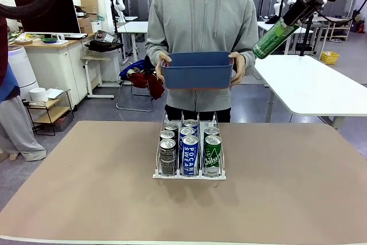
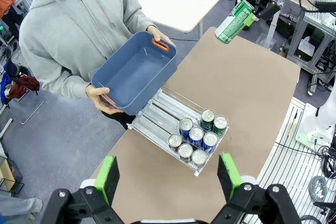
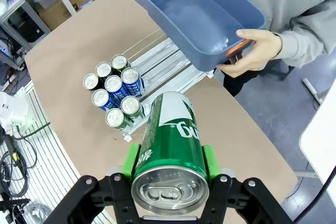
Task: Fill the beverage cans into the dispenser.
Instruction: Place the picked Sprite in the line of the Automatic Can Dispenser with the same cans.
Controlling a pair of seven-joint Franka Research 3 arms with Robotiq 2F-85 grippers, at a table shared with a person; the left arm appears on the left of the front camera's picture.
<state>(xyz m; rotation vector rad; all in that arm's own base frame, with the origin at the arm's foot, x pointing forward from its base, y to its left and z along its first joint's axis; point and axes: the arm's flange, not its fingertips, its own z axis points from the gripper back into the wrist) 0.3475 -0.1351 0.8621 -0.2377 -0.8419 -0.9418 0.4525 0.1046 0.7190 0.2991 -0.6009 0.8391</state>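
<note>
A: In the front view, the right gripper point(image 1: 285, 24) is high above the table, clamped on a green can point(image 1: 275, 38) that is tilted, its bottom end down toward the person. The rack point(image 1: 189, 174) is well below it and nearer to the robot. How should the can go in?

B: I think it must come down over the back of the green lane, turned so it can roll or slide forward. The person's blue bin point(image 1: 198, 70) is beyond the rack, not between gripper and rack. On the blue cans point(image 1: 190, 154) I read "POCARI SWEAT".

A: And the left wrist view?

B: The left gripper point(image 2: 168, 176) is wide open and holds nothing. The rack point(image 2: 157, 121) is straight ahead of it, with eight cans at the front and bare lanes behind. The green can point(image 2: 234, 22) is far beyond, up high.

A: The right wrist view?

B: The green pads press both sides of the can point(image 3: 170, 150), silver top toward the camera. The white script on it I cannot read. The rack point(image 3: 168, 72) is ahead and lower.
</note>
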